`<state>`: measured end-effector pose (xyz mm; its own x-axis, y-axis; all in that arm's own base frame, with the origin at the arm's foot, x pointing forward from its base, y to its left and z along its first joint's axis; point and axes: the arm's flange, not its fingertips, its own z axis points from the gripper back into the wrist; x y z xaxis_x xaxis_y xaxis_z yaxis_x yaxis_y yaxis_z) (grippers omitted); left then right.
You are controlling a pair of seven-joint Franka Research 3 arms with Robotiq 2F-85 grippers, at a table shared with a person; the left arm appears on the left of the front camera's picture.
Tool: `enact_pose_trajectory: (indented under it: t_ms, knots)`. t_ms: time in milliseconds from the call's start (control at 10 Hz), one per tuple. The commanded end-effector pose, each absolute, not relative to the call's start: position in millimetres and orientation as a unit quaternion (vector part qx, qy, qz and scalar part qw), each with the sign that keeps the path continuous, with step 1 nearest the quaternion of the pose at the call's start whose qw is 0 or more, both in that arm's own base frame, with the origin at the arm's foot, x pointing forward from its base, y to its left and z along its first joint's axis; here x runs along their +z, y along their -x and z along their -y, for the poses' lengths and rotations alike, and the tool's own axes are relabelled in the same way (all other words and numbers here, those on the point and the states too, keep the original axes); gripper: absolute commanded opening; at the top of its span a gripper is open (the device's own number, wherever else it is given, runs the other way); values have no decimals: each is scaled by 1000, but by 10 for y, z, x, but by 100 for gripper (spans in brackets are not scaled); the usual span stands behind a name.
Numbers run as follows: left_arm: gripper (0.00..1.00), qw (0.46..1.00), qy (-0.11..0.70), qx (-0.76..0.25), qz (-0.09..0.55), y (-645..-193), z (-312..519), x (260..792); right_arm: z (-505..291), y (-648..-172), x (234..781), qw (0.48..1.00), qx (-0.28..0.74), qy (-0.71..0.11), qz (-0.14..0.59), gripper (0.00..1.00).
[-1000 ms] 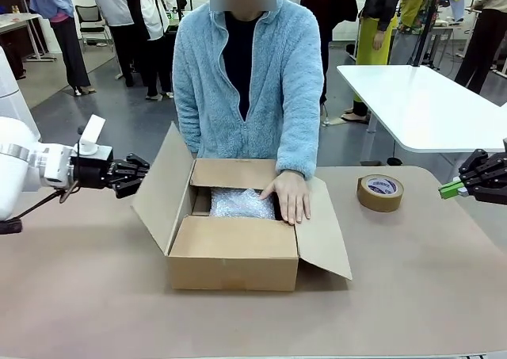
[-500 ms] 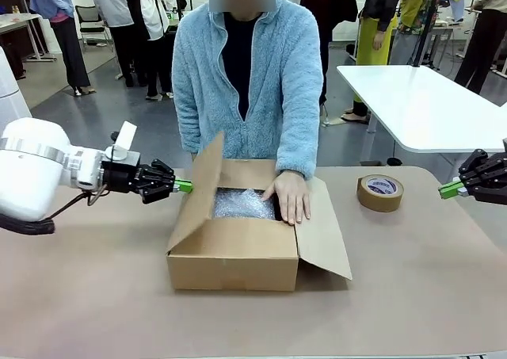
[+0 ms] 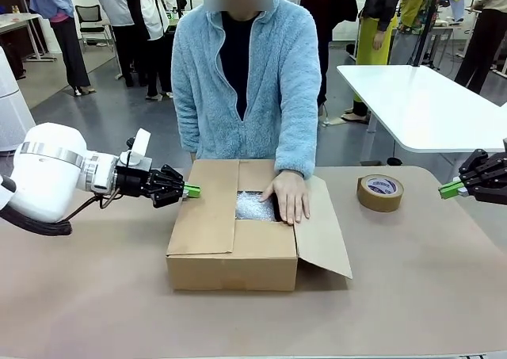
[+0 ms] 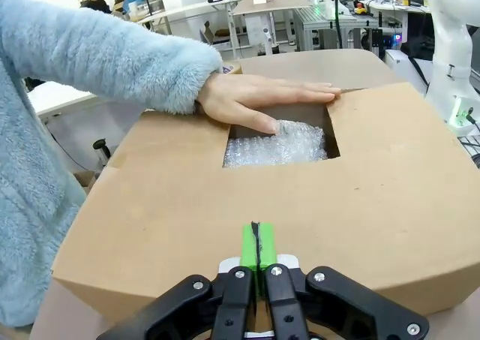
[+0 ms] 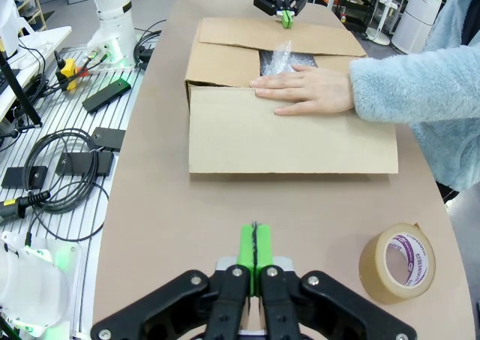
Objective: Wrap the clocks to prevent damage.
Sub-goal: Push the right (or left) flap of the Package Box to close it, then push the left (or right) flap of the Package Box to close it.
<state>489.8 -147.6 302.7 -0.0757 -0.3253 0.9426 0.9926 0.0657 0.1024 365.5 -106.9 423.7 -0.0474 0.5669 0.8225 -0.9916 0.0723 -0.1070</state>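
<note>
Evidently the clocks (image 3: 255, 207), one bubble-wrap bundle, lie inside the cardboard box (image 3: 230, 256), just beside the person's hand (image 3: 289, 196). The bundle is probably light, squashy outside and fragile within, so best cradled by its broad sides. The left end effector (image 3: 192, 191) and right end effector (image 3: 447, 189) are pressed together, empty.

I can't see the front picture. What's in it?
The left claw, shut, is at the edge of a folded-down flap on the cardboard box. A person's hand rests beside the opening, where the bubble-wrapped clocks show. A tape roll sits nearby.
</note>
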Motion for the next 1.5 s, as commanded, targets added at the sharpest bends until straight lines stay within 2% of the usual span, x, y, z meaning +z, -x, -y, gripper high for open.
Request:
enact_pose_trajectory:
  t_ms: [0, 100, 200, 1400]
  knots:
    - [1, 589, 359, -576, 438, -4902, 1408, 2840, 1075, -3654, 4224, 628, 617, -287, 378, 1]
    - [1, 589, 394, -574, 411, -4832, 1347, 2904, 1075, -3654, 4224, 628, 617, -287, 378, 1]
    - [1, 574, 371, -574, 452, -4899, 1468, 3017, 1075, -3654, 4224, 628, 617, -287, 378, 1]
    - [1, 574, 371, -574, 452, -4899, 1468, 3017, 1069, -3655, 4237, 629, 619, -284, 374, 1]
